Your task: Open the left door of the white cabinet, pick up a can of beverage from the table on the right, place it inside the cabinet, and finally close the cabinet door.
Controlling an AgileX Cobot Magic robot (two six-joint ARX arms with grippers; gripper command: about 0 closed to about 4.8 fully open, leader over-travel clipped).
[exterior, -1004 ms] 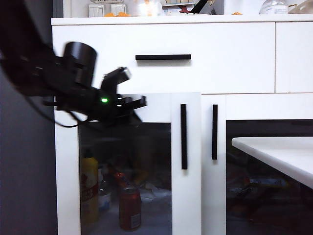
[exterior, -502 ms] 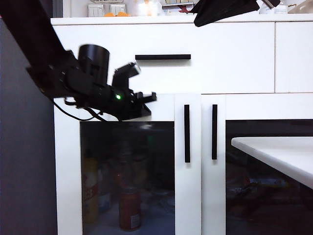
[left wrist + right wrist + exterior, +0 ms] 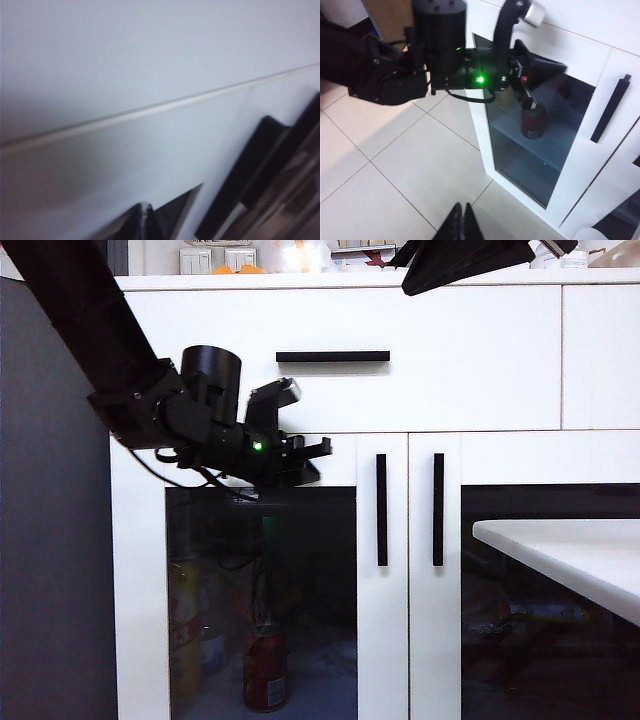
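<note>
The white cabinet (image 3: 480, 360) fills the exterior view, with a drawer front and its horizontal black handle (image 3: 333, 356) above two dark-glass doors. The left door (image 3: 385, 640) sits flush with its neighbour, its vertical black handle (image 3: 381, 509) along its right edge, parallel to and just beside the handle of the right door (image 3: 438, 509). The white counter (image 3: 570, 560) juts in at about four o'clock in the exterior view; only a corner shows.

The left arm comes down from eleven o'clock, and the left hand (image 3: 318, 448) is pressed up near the door's upper frame, at about nine o'clock from the door handle and apart from it. Its fingers are closed together and carry nothing. In the left wrist view only the dark fingertips (image 3: 145, 222) show at the lower edge, tight together against blurred white panel and dark handle.

The right arm shows as a dark shape at one o'clock in the exterior view, above the cabinet top. The right hand (image 3: 461, 220) has its fingers pinched shut, empty, hanging over the tiled floor (image 3: 395, 170) beside the cabinet.

Behind the left door's glass, the can of beverage (image 3: 265, 668) stands upright on the lower shelf, at about seven o'clock from the left hand. A yellow bottle (image 3: 182, 625) stands at nine o'clock from the can.
</note>
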